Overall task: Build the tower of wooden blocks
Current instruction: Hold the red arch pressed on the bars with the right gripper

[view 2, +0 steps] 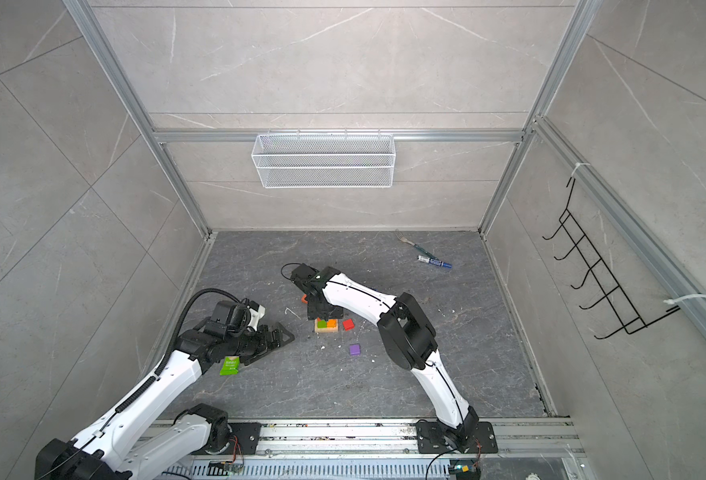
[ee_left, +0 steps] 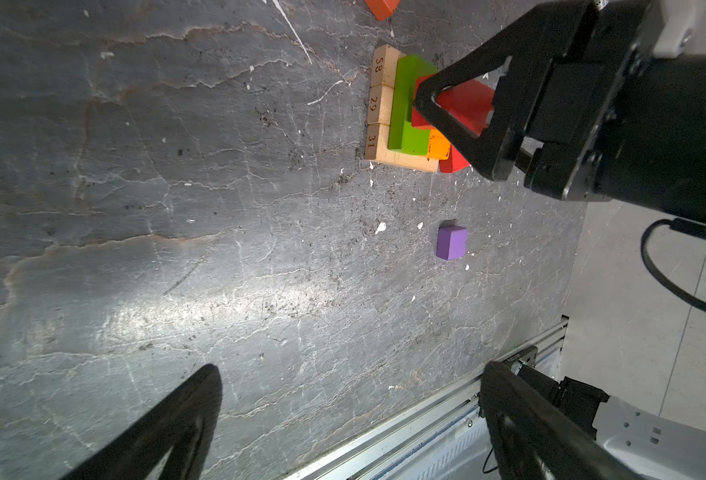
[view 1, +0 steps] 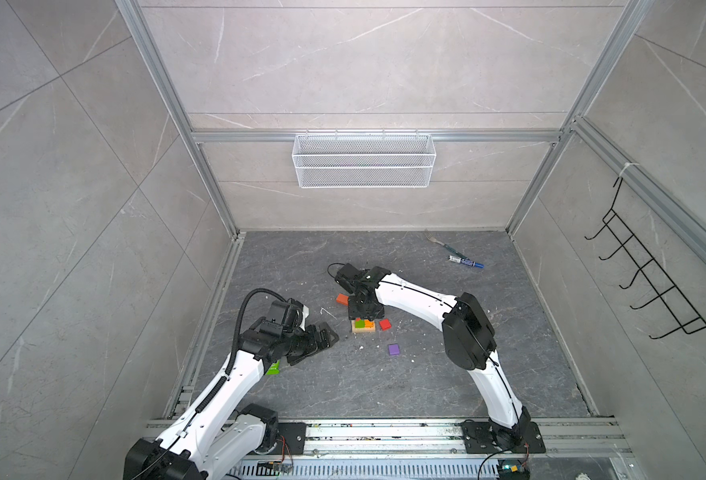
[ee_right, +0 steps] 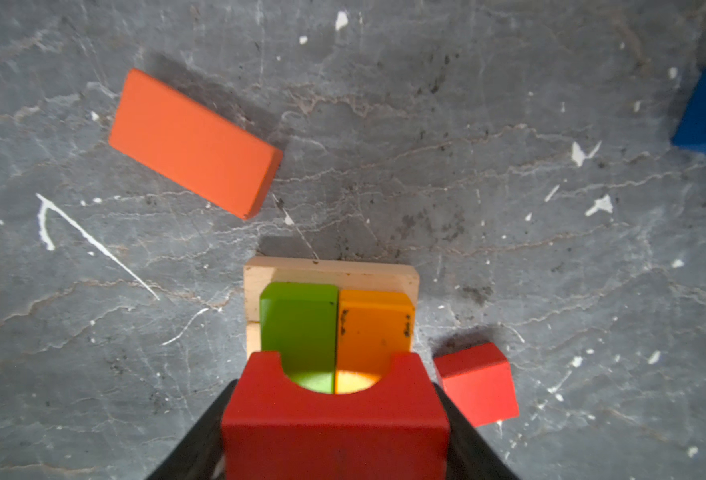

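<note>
Clamping red arch [ee_right: 334, 432] in right gripper [ee_right: 334, 395], jaws partly closed on its sides, over green bar [ee_right: 299, 324] and orange bar [ee_right: 374, 328] of tower [view 1: 363, 328]; contact with them unclear. Noting left gripper [ee_left: 351, 370] spread wide, empty, well apart from tower.

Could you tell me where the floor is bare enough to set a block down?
Bare: the stretch between purple cube and front rail; between orange bar and rear wall. Crowded: round the tower, with red cube and right pincer holding red arch.

Grey tabletop [view 1: 426, 386]: wood blocks [view 1: 393, 349], wrapper [view 2: 229, 365], marker [view 1: 466, 262], fork [view 1: 436, 240]
</note>
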Robot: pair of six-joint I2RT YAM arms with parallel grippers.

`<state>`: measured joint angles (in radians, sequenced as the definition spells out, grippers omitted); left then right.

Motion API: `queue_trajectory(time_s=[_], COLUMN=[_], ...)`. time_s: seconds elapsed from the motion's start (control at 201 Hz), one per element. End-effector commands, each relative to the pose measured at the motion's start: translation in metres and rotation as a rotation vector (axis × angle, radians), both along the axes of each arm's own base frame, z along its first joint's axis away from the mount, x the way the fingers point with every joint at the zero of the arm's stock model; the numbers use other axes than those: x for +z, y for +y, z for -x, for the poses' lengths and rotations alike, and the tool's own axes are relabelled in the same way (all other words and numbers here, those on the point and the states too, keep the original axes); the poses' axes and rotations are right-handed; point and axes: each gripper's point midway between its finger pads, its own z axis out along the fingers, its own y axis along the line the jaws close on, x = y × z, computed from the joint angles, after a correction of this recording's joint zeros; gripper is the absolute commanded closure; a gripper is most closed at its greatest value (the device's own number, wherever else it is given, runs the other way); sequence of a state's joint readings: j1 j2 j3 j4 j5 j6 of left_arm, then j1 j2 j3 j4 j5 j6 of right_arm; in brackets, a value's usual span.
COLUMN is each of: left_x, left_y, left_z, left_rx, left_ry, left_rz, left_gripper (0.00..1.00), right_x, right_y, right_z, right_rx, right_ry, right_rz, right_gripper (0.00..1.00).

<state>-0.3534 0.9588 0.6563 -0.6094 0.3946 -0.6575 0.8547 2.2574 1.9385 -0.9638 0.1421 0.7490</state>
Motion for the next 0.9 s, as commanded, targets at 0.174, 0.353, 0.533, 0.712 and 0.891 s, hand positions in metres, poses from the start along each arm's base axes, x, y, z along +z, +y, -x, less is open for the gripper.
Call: queue_trajectory(time_s=[0.174, 0.353, 0.533, 0.712, 0.891], left_x=[0.01, 0.0095, 0.0091, 0.0086, 0.0082], left_y=[-0.0027, -0.0029, -0.0032, -0.0038, -0.0039], left_z=[-0.0013, -0.0017, -0.0019, -0.0021, -0.0028], left_rx=[-0.022, -0.025, -0.026, -0.028, -0.029], left_ry=[-0.028, -0.028, -0.024, -0.023, -0.023], left_rz=[0.018, 0.017, 0.017, 0.018, 0.017], left_gripper=[0.0, 0.0, 0.01, 0.01, 0.01], right_x=[-0.0068, -0.0087, -0.0094, -0.0111, -0.013], right_y=[0.0008, 0.0018, 0.0031, 0.0039, 0.0044], right_z=[-0.0075, -0.0075, -0.0071, -0.006, -0.0052], right_rx=[-0.018, -0.016, -0.016, -0.015, -0.013], right_ry=[0.002, 0.007, 0.011, 0.019, 0.024], right_rz=[0.003, 0.004, -0.002, -0.005, -0.007], right_gripper=[0.74, 0.72, 0.7, 0.65, 0.6])
